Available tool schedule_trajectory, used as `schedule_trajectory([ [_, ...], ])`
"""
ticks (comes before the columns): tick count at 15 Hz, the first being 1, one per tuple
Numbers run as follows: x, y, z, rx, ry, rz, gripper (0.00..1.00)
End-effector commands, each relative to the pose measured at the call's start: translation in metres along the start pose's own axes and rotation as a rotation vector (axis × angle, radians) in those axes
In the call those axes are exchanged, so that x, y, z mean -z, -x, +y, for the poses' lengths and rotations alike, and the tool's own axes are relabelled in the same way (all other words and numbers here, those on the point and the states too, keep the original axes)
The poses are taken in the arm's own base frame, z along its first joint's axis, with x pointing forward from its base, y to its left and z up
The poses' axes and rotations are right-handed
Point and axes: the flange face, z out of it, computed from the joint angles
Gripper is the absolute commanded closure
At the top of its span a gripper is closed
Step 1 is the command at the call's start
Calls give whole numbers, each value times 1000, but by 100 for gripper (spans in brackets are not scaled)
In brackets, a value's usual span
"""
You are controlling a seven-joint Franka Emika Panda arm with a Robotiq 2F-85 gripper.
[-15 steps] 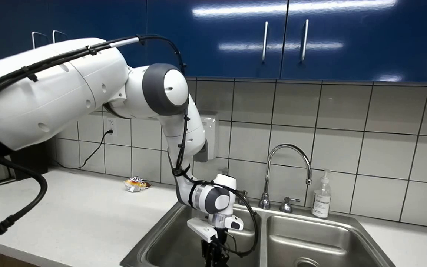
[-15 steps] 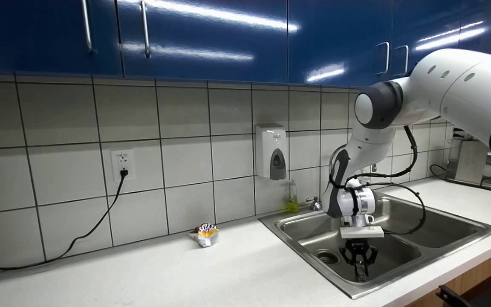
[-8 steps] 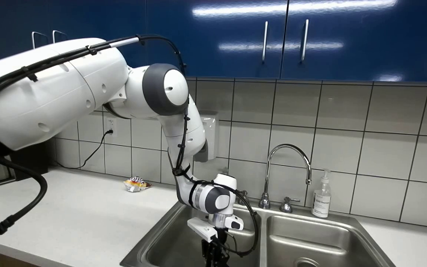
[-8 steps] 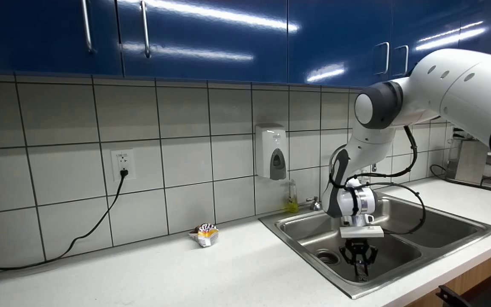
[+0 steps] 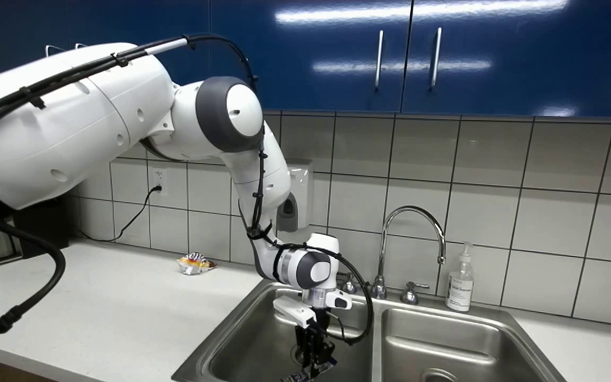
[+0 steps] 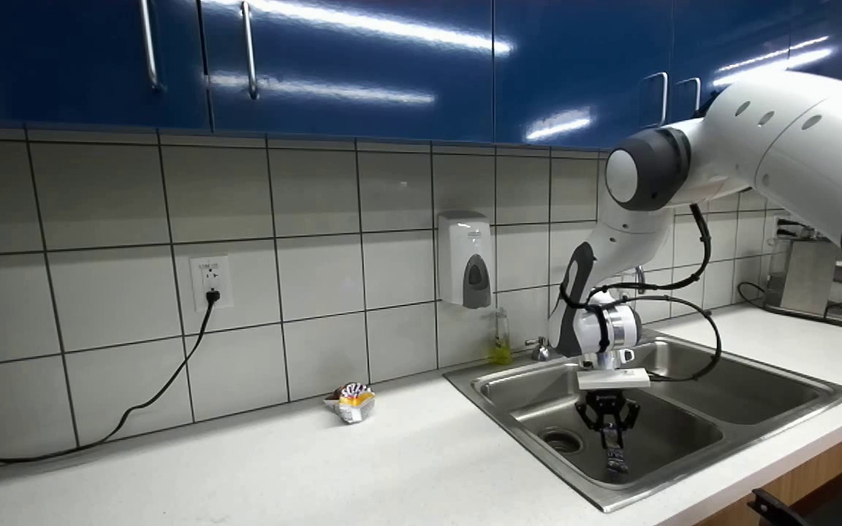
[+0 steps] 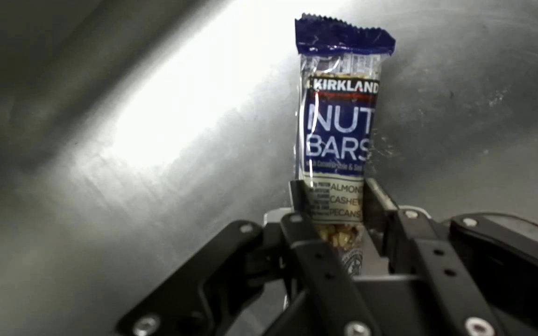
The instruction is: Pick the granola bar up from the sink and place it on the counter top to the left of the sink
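Granola bar (image 7: 338,121) is clasped by the end effector (image 7: 335,193), fingers (image 7: 298,198) part-closed against its long edges.

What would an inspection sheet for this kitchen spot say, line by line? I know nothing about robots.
Surface: pale counter top, with a two-basin steel sink set in.
Job's things: granola bar, held over the sink, not yet on the counter top.
Clutter: crumpled snack packet on the counter top, near the tiled wall.
Pincer: closed on the granola bar's long edges.
Cables: black cables along the white arm; power cord plugged in.
Surroundings: blue cabinets, wall dispenser, pump bottle.
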Motion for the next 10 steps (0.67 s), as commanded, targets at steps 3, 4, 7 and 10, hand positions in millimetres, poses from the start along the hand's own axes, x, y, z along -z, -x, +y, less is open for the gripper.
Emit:
schedule_trajectory([
  [3, 38, 8, 3, 34, 21, 32, 92],
  [4, 43, 11, 3, 73, 26, 31, 92],
  [7, 54, 19, 2, 159, 54, 41, 92],
  [10, 63, 29, 0, 254, 84, 46, 92],
])
